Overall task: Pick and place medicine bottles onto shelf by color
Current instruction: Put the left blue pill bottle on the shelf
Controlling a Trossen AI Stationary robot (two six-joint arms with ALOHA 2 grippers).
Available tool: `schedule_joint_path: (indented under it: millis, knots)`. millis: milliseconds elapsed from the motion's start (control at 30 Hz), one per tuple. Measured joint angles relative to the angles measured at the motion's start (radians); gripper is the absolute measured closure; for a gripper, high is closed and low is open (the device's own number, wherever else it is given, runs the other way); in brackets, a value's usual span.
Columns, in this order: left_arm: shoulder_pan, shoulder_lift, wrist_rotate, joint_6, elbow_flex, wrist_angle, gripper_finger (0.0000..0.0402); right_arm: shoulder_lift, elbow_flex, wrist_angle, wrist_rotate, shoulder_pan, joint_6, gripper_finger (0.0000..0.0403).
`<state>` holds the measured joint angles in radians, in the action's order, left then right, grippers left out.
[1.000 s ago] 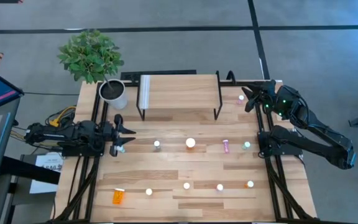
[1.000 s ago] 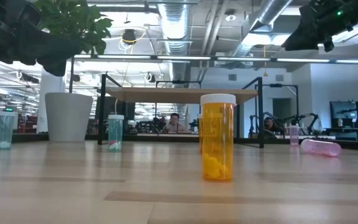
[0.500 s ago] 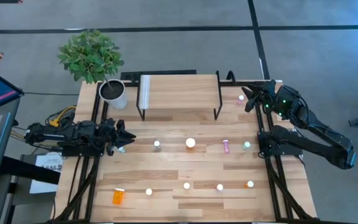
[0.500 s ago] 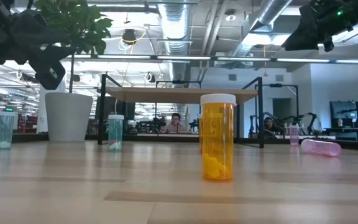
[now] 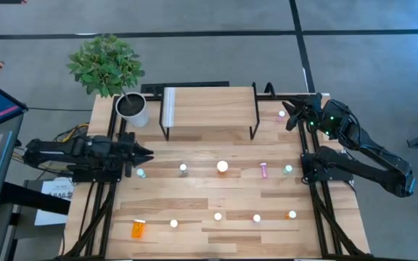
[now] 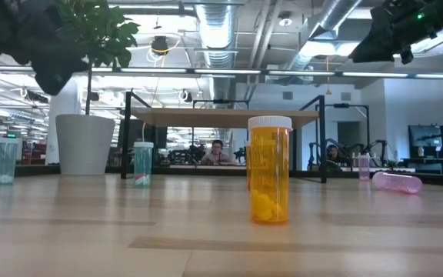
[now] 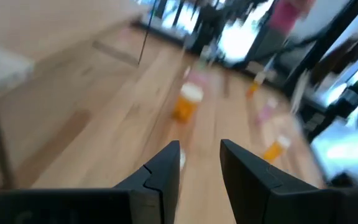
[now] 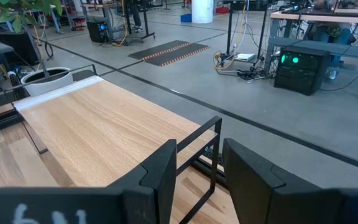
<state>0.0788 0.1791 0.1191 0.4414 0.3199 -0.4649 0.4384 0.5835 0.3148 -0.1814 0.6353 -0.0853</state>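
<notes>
We see the table [image 5: 216, 203] from above, with the shelf [image 5: 209, 107] standing at its far edge, its board bare. Beside the shelf's left end is a potted plant [image 5: 109, 69] in a white pot.

Our left arm lies along the table's left side, and the left gripper [image 5: 145, 154] points inward above a teal bottle [image 5: 141, 173]. In its wrist view the two fingers [image 7: 166, 171] stand apart with only bare wood between them, so the gripper is open and holds nothing.

Our right gripper [image 5: 290, 114] hangs at the far right corner, just beside the shelf's right end. Its fingers [image 8: 160, 174] are parted too, with the shelf's black end frame showing through the gap.

The bottles are all on the table. A large orange one [image 5: 223, 167] stands near the middle, with another teal one [image 5: 183, 169] to its left and a pink one [image 5: 263, 170] lying on its side to its right. Another orange bottle [image 5: 138, 229] lies near the front left corner. A small pink one [image 5: 281, 114] stands close to the right gripper.
</notes>
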Motion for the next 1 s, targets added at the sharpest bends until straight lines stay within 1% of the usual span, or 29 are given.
schedule_joint_path:
  millis: [133, 267, 400, 533, 733, 800, 867, 1000]
  knots:
    - [0.001, 0.052, -0.031, -0.003, 0.039, -0.006, 0.0289, 0.000, 0.000, 0.000, 0.000, 0.000, 0.000, 0.0248]
    - [0.001, 0.089, -0.005, 0.011, 0.059, 0.008, 0.0255, 0.000, 0.000, 0.000, 0.000, 0.000, 0.000, 0.0248]
    - [0.001, 0.162, 0.024, 0.012, 0.138, -0.017, 0.0218, 0.000, 0.000, 0.000, 0.000, 0.000, -0.001, 0.0248]
    - [0.001, 0.272, 0.027, 0.001, 0.258, -0.149, 0.0199, 0.000, 0.000, 0.000, 0.000, 0.000, -0.001, 0.0248]
    - [0.001, 0.450, -0.005, 0.000, 0.408, -0.471, 0.0199, 0.000, 0.000, 0.000, 0.000, 0.000, -0.001, 0.0248]
    - [0.001, 0.513, -0.028, -0.001, 0.436, -0.567, 0.0200, 0.000, 0.000, 0.000, 0.000, 0.000, -0.001, 0.0248]
    - [0.001, 0.562, -0.050, 0.003, 0.447, -0.629, 0.0199, 0.000, 0.000, 0.000, 0.000, 0.000, -0.001, 0.0248]
    - [0.001, 0.636, -0.077, 0.070, 0.450, -0.678, 0.0184, 0.000, 0.000, 0.000, 0.000, 0.000, -0.002, 0.0248]
